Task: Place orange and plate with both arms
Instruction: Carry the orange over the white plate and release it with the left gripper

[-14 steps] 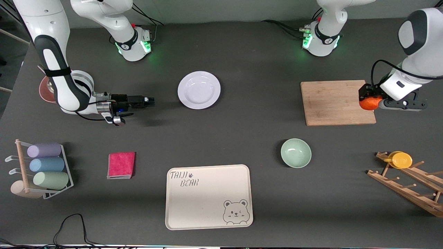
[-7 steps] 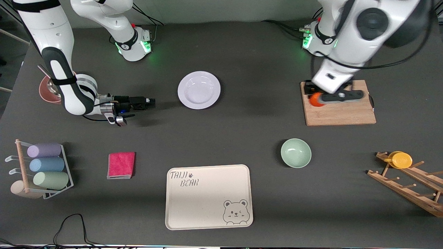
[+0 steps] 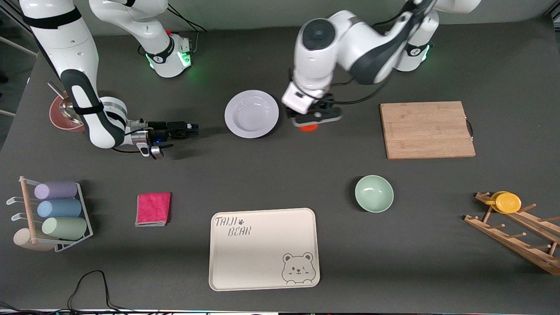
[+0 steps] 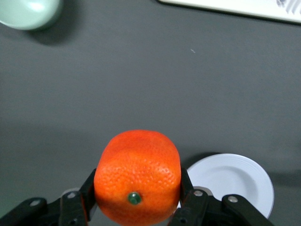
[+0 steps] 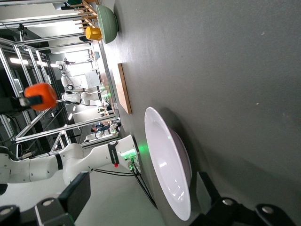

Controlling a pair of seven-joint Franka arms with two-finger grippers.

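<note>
The white plate (image 3: 251, 113) lies flat on the dark table, midway between the two bases. My left gripper (image 3: 311, 121) is shut on the orange (image 3: 309, 127) and holds it over the table just beside the plate's rim, toward the left arm's end. In the left wrist view the orange (image 4: 137, 176) fills the space between the fingers (image 4: 88, 188), with the plate (image 4: 235, 181) close by. My right gripper (image 3: 194, 128) is open and empty. It lies low and level, pointing at the plate from the right arm's end, a short gap away. The right wrist view shows the plate (image 5: 167, 165) ahead.
A wooden cutting board (image 3: 426, 129) lies toward the left arm's end. A pale green bowl (image 3: 374, 193) and the cream bear tray (image 3: 264, 248) lie nearer the camera. A pink cloth (image 3: 153, 208), a cup rack (image 3: 52, 214), a yellow cup (image 3: 507, 202) on a wooden rack and a red-brown bowl (image 3: 65, 114) line the edges.
My left arm has swung the orange from the cutting board's outer end, across the board, to beside the plate. My right gripper has crept slightly toward the plate.
</note>
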